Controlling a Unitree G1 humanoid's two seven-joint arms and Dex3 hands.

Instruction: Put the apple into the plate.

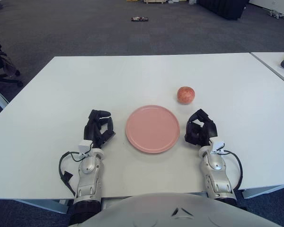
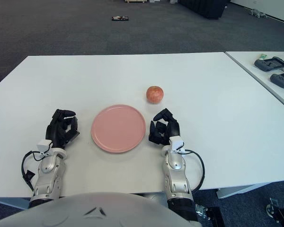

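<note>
The apple (image 1: 185, 94) sits on the white table (image 1: 132, 75) a little right of centre in the frame, just beyond the upper right edge of the pink plate (image 1: 152, 128) and apart from it. The plate lies flat at centre, nothing on it. The right hand (image 1: 201, 128) shows just right of the plate, below the apple, fingers loosely curled, holding nothing as far as I can tell. The left hand (image 1: 99, 127) shows left of the plate, fingers likewise curled and empty.
</note>
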